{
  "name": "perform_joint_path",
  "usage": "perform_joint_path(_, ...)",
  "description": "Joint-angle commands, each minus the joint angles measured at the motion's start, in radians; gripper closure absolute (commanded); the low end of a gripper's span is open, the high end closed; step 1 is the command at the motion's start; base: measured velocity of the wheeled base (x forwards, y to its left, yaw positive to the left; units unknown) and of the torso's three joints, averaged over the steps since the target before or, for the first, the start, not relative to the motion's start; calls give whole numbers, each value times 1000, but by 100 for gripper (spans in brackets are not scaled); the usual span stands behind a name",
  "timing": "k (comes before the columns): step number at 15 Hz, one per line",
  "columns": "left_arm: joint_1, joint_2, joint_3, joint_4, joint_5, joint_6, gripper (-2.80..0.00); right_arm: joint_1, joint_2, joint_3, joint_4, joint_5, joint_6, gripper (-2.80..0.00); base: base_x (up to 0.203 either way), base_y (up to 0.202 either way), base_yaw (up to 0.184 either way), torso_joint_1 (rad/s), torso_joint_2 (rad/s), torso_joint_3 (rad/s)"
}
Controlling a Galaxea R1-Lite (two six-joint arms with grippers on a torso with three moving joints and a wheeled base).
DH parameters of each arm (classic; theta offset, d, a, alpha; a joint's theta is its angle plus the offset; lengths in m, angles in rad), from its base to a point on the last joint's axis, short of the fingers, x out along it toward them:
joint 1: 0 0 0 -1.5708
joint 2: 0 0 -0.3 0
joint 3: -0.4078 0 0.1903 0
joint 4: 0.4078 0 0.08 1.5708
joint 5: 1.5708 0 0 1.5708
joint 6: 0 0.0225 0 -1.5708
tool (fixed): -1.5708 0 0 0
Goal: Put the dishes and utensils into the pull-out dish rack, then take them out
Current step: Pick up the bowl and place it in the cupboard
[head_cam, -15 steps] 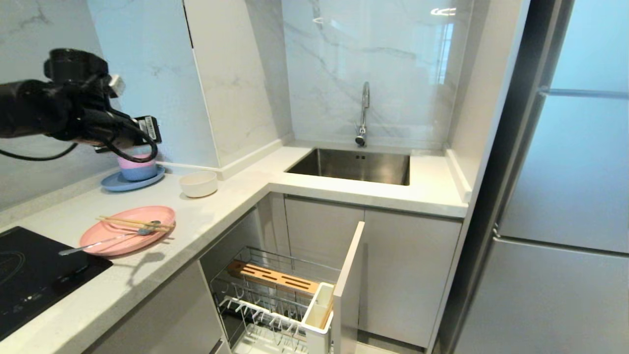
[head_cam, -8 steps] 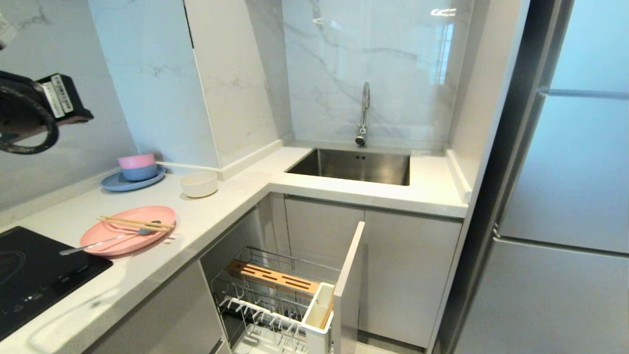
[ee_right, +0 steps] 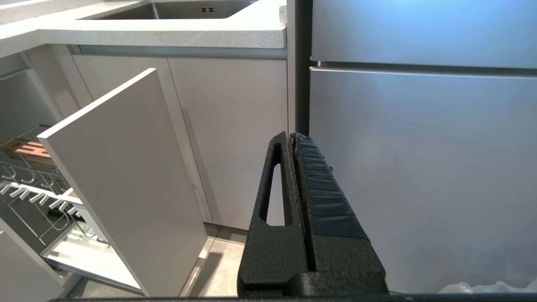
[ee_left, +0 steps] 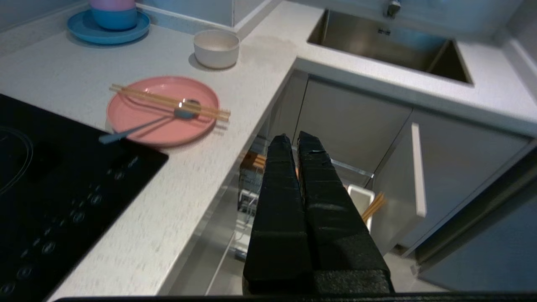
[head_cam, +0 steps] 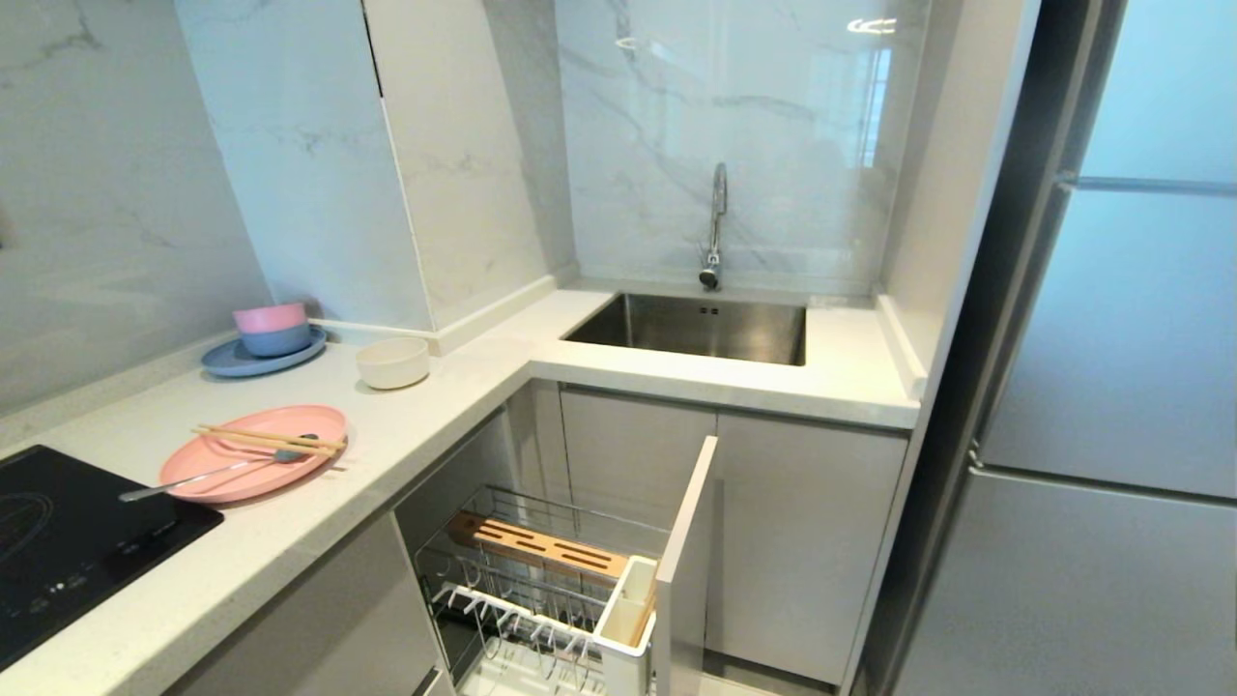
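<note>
1. The pull-out dish rack (head_cam: 541, 580) stands drawn out below the tabletop (head_cam: 464, 387) and appears to hold no dishes, while every plate and bowl sits up on the tabletop. That could be the start of loading or the end of unloading; the advice below assumes loading is next.
2. The pink plate (head_cam: 253, 466) lies near the black cooktop (head_cam: 77, 541). The chopsticks (head_cam: 269, 440) lie across it, and the spoon (head_cam: 217, 471) has its bowl on the plate and its handle out over the rim toward the cooktop.
3. The cream bowl (head_cam: 391, 362) sits apart, farther back, near the blue plate (head_cam: 249, 360) with its stacked small bowls — leave those alone.
4. The left gripper (ee_left: 298, 140) is held back from the rack with its fingers pressed together and nothing between them. Spread them before any descent.
5. Take the utensils first — lifting the plate under them would likely scatter them. Pinch the chopsticks as a pair near mid-length, then drop them upright into the white utensil cup (head_cam: 626, 607).
6. Grasp the spoon by its overhanging handle, where the fingers can likely get underneath.
7. The right gripper (ee_right: 293, 140) is parked low beside the fridge (ee_right: 419, 167), fingers closed and empty, so it need not move.
</note>
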Motion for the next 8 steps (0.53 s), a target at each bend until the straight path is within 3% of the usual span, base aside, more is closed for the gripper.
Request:
perform_joint_path(1, -3, -240, 180, -24, -5, 28, 0, 1, 1, 2, 0, 0, 1, 0, 0, 0, 0, 0, 0, 0)
perform_joint_path(6, -7, -607, 788, -315, -56, 163, 0, 0, 1, 2, 0, 0, 0, 0, 0, 0, 0, 0, 0, 0)
perform_joint_path(8, -9, -723, 936, -392, -71, 197, 0, 0, 1, 2, 0, 0, 0, 0, 0, 0, 0, 0, 0, 0)
